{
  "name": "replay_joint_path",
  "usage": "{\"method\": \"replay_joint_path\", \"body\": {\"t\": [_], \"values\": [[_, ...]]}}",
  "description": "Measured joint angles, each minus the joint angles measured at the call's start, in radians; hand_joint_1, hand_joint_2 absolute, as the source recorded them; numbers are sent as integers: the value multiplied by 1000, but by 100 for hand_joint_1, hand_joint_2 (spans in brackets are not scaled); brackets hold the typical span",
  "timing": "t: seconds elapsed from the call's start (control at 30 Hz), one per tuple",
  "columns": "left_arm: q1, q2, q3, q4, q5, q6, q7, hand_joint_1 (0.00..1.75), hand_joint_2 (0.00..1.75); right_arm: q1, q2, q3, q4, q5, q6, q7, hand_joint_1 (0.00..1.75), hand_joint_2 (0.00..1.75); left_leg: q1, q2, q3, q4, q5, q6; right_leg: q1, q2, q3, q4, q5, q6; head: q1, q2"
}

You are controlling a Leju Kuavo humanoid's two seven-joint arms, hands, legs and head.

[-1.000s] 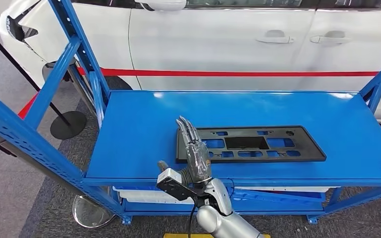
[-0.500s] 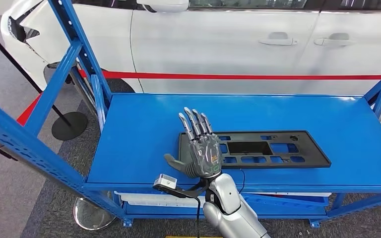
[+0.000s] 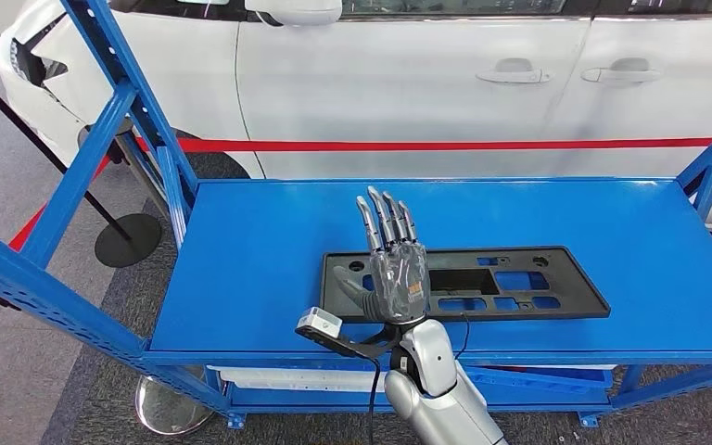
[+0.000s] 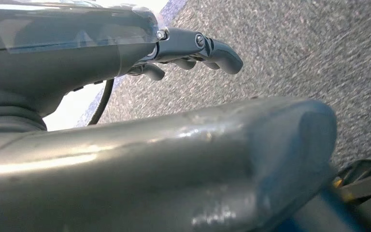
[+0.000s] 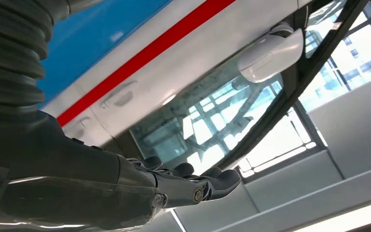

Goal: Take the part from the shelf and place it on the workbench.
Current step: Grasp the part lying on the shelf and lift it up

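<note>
White car (image 3: pixel 426 83) behind, blue shelf (image 3: pixel 241 269) in front of me, black part (image 3: pixel 519 283) lying flat on its top deck, toward the right. Over the last second my right hand (image 3: pixel 394 269) has turned to tilt its fingers upward and risen above the part's left end; fingers straight and spread, thumb out, holding nothing yet. I read that as not yet lined up for the grasp, lift not started. Left hand (image 4: pixel 193 48) hangs over the floor, fingers extended, empty.
</note>
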Motion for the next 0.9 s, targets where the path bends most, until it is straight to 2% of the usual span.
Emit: {"method": "replay_joint_path", "body": {"t": [0.17,0.23,0.27,0.3,0.37,0.4,0.43,0.5,0.53,0.57,0.67,0.73,0.8,0.83,0.87,0.9], "values": [[0,0,0,0,0,0,0,0,0,-2,-1,3,2,-22,2,1,0,175,0,0,11,-24,12,1,0,0,1,0,-1,1,0,0],[-1,0,0,0,4,0,-1,0,0,-18,-7,26,13,-155,48,-15,0,175,-4,0,38,-84,22,8,4,2,0,6,-6,7,0,0],[-2,1,0,0,5,0,-3,0,0,-30,-13,58,26,-266,99,-33,0,131,-3,0,49,-110,26,17,6,2,-2,8,-8,15,1,0],[-2,2,0,0,7,1,-6,0,0,-49,-23,99,44,-423,187,-64,0,87,-3,0,59,-136,29,29,6,2,-26,57,-37,26,2,0],[-2,2,0,0,3,1,-17,0,0,-67,-48,184,81,-797,463,-160,0,0,0,-2,65,-145,30,48,-1,1,-95,177,-73,45,5,0],[-2,2,0,0,0,1,-23,0,0,-70,-57,211,92,-950,588,-204,0,0,0,-3,69,-147,28,51,-6,0,-114,204,-71,48,6,0],[-2,2,-1,0,-2,2,-27,0,0,-67,-65,231,98,-1056,677,-234,0,0,0,-4,73,-147,25,48,-8,-1,-101,164,-34,48,6,0],[-3,2,-2,0,-5,3,-28,0,0,-75,-76,260,103,-1087,707,-242,0,0,-3,-5,77,-145,20,39,-5,-2,-45,43,15,42,5,0],[-3,2,-2,0,-5,4,-28,0,0,-80,-83,274,105,-1085,705,-241,0,0,-4,-5,77,-145,19,34,-3,-1,-34,15,20,39,5,0],[-3,2,-2,0,-5,6,-27,0,0,-85,-89,287,108,-1082,701,-238,0,0,-5,-5,77,-145,18,28,1,1,-32,8,16,35,5,0],[-5,4,-2,0,-7,12,-26,0,0,-96,-98,314,116,-1082,690,-233,0,0,-2,-2,75,-132,5,11,-3,2,-26,-2,20,16,4,0],[-5,5,-2,0,-8,13,-26,0,0,-104,-102,326,121,-1080,682,-228,0,0,0,-1,41,-49,-45,5,-5,-2,-19,-8,21,5,3,0],[-4,6,-2,0,-8,14,-26,0,0,-108,-105,335,127,-1078,676,-224,0,0,0,-1,-24,86,-105,0,-3,-4,-18,-8,19,-1,3,0],[-3,7,-2,0,-8,14,-26,0,0,-109,-107,339,129,-1077,675,-224,0,0,0,-1,-47,130,-115,-2,-3,-5,-17,-7,18,-1,3,0],[-2,8,-2,0,-8,14,-26,0,0,-109,-109,342,132,-1076,674,-224,0,0,0,-1,-53,138,-105,-2,-2,-4,-16,-6,17,-1,3,0],[-2,8,-2,0,-8,14,-26,0,0,-109,-110,345,134,-1075,674,-224,0,0,0,-1,-38,102,-75,-1,-2,-3,-14,-5,16,-1,3,0]]}}
